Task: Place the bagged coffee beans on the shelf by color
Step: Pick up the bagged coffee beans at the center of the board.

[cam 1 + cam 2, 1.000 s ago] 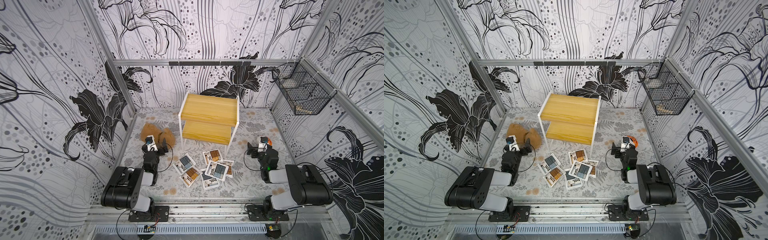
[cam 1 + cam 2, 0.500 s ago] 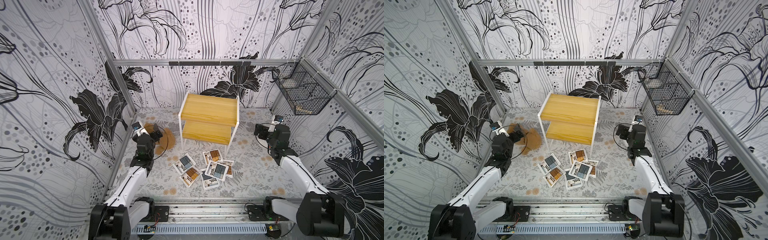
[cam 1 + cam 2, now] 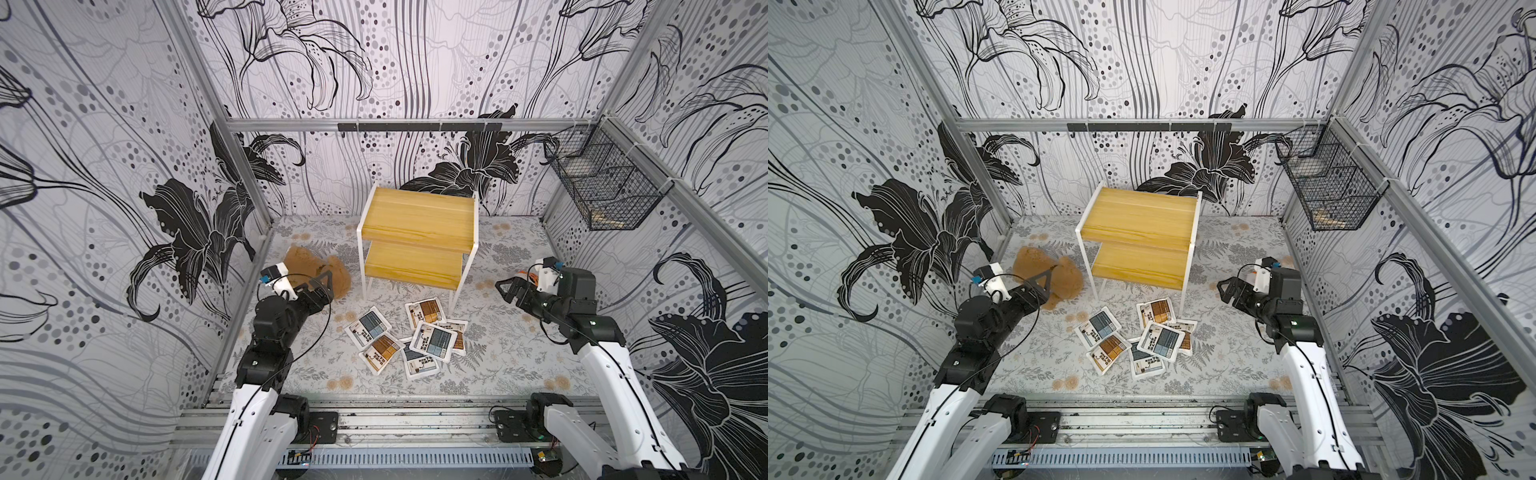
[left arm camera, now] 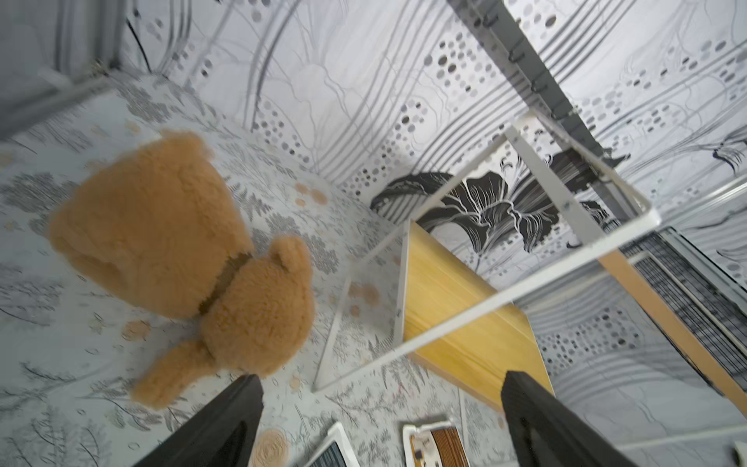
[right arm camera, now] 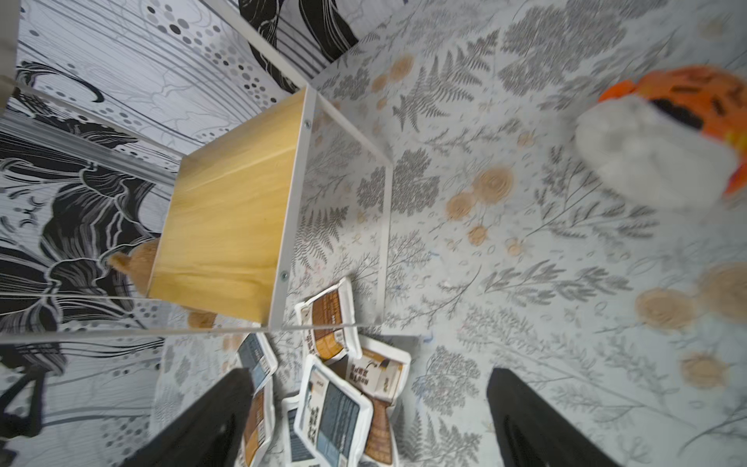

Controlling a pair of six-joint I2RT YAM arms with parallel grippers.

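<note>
So far nothing is shelved — six coffee bags (image 3: 432, 341) lie heaped on the worktop (image 3: 498, 361), shelf (image 3: 417, 216) bare, both my jaws wide, empty.

Right gripper (image 5: 370, 376) is wide open, nothing between its black fingers (image 5: 210, 420). Coffee pouches (image 5: 364, 376) lie piled at 12 o'clock, overlapping, with a blue-grey pouch (image 5: 335, 408) on top and a brown pouch (image 5: 327, 319) touching the shelf leg. Yellow shelf (image 5: 226, 210) sits at 11. White-orange toy (image 5: 655, 153), blurred, sits at 2, well apart. Teddy bear (image 5: 137, 258) peeks from behind the shelf at 10. Floral mat (image 5: 525, 283) lies underneath.
</note>
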